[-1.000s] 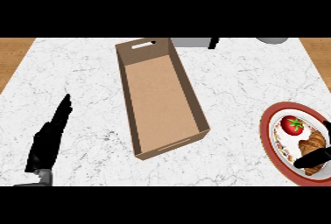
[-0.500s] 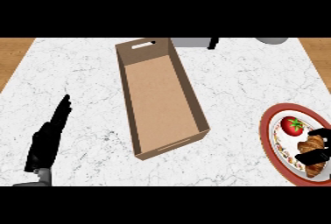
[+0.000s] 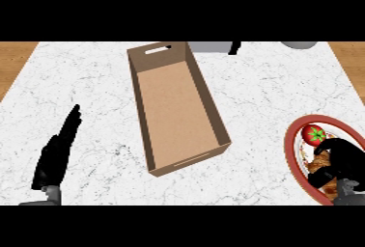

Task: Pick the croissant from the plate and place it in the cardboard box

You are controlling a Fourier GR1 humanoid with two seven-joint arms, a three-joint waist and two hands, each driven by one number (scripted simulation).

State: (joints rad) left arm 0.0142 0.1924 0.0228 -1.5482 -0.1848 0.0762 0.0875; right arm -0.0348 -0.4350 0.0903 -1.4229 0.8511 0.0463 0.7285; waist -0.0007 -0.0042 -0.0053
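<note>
At counter's right edge, right hand grips croissant on plate.

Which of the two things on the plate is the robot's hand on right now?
The croissant: the right hand curls over it at the middle of the plate. The red tomato sits apart at the plate's far end, untouched.

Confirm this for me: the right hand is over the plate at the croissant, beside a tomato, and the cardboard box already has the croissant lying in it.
Not quite. The head view shows the cardboard box with nothing in it. The croissant is on the plate, under the right hand, which curls over it beside the tomato.
</note>
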